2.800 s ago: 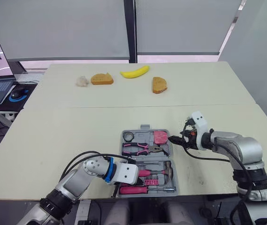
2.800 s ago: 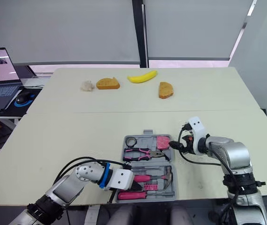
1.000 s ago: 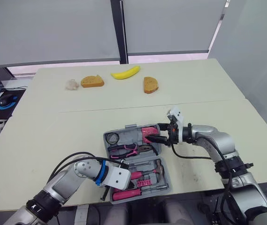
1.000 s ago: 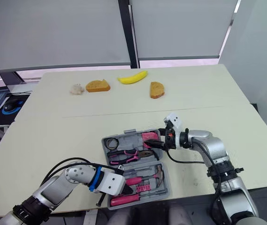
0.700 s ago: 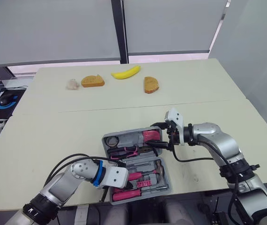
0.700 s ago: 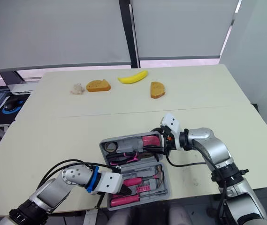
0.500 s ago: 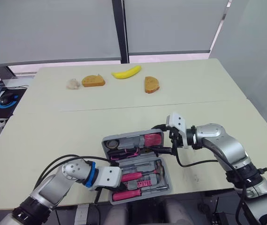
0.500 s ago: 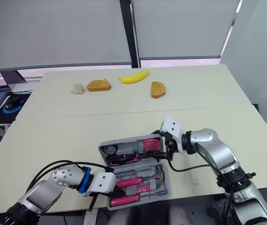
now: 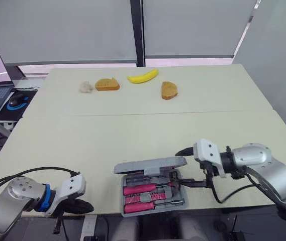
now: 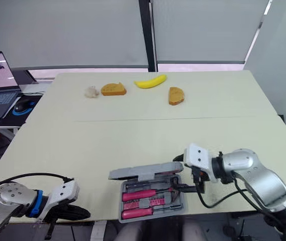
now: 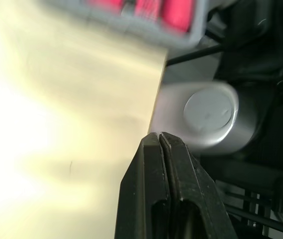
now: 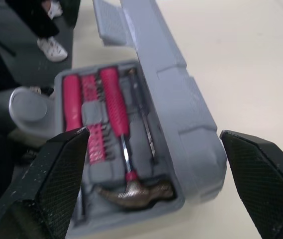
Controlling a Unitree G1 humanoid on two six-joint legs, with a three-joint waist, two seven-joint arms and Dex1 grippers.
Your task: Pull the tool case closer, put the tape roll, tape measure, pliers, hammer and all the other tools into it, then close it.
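The tool case (image 9: 151, 166) sits at the surface's (image 9: 132, 125) near edge, lid half open over the hammer (image 12: 131, 191), with the right gripper (image 9: 189, 167) spread wide beside it and the left gripper (image 11: 159, 137) pressed together, empty.

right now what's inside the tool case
Pink-handled tools and a hammer lie in the tool case, in its lower tray. The half-lowered lid hides whatever its own half holds.

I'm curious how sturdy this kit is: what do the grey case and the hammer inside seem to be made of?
The case is likely moulded plastic: matte grey, with shaped ribs and recesses. The hammer has a head that looks like metal, dark with a slight shine. Its pink handle has a ribbed grip, perhaps rubber or plastic; the look leaves that open.
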